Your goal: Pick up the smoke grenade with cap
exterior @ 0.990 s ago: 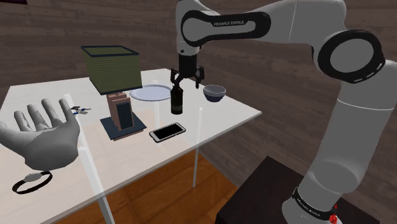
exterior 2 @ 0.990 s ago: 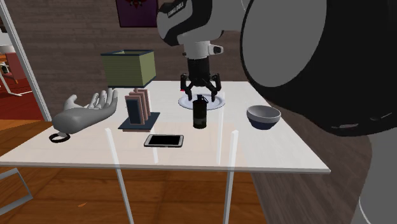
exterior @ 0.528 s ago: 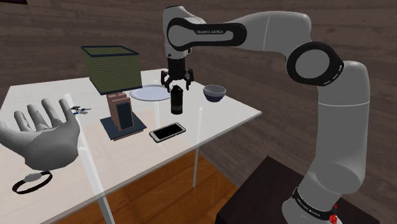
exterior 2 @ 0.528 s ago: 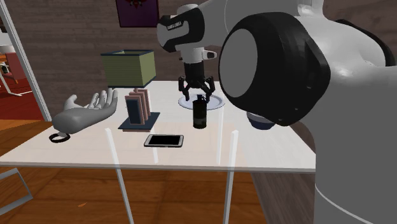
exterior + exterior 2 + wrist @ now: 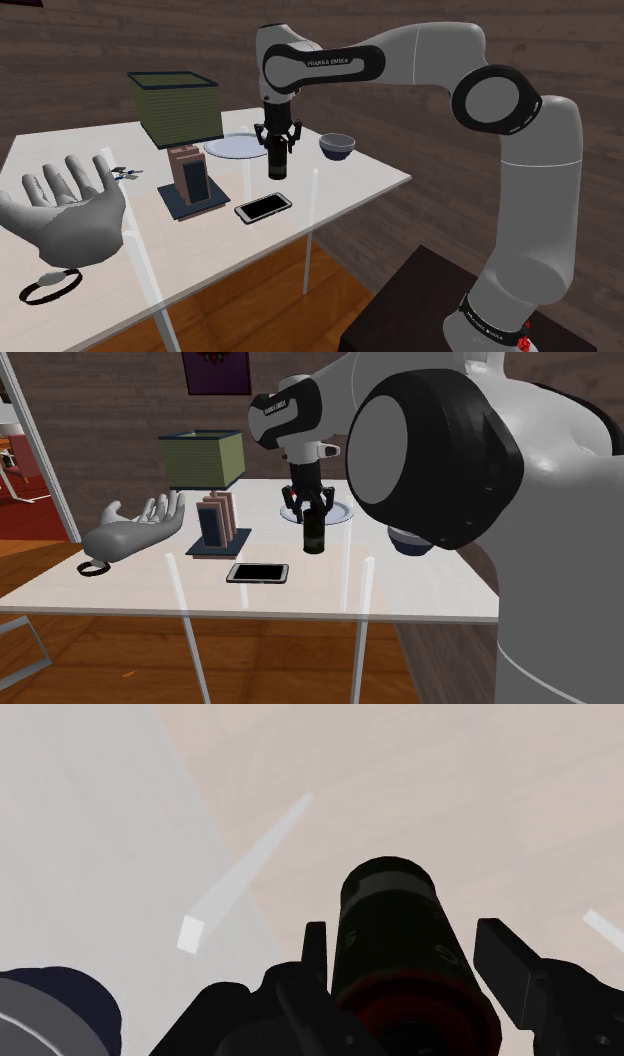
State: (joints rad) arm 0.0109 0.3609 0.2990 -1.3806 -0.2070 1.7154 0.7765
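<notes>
The smoke grenade point(image 5: 275, 166) is a dark cylinder with a cap, standing upright on the white table point(image 5: 350, 185) between a plate and a phone. My black gripper point(image 5: 277, 143) has come straight down over its top, and the fingers clasp its upper part. From the second exterior view the grenade point(image 5: 314, 535) stands on the table with the gripper point(image 5: 313, 507) closed around its cap end. Seen from the wrist, the grenade point(image 5: 395, 944) with a red ring near its top sits between the fingers point(image 5: 314, 954) of the gripper point(image 5: 404, 932).
A white plate point(image 5: 235, 147) and a dark bowl point(image 5: 337, 146) lie behind the grenade. A black phone point(image 5: 264, 207) lies in front of it. Toward the shoulder view's left stand an olive lamp point(image 5: 175, 108), a book holder point(image 5: 192, 180) and a grey hand model point(image 5: 65, 215).
The gripper dropped from just above the grenade down over its top, and its fingers went from wide apart to closed on it. The grenade has not moved.
</notes>
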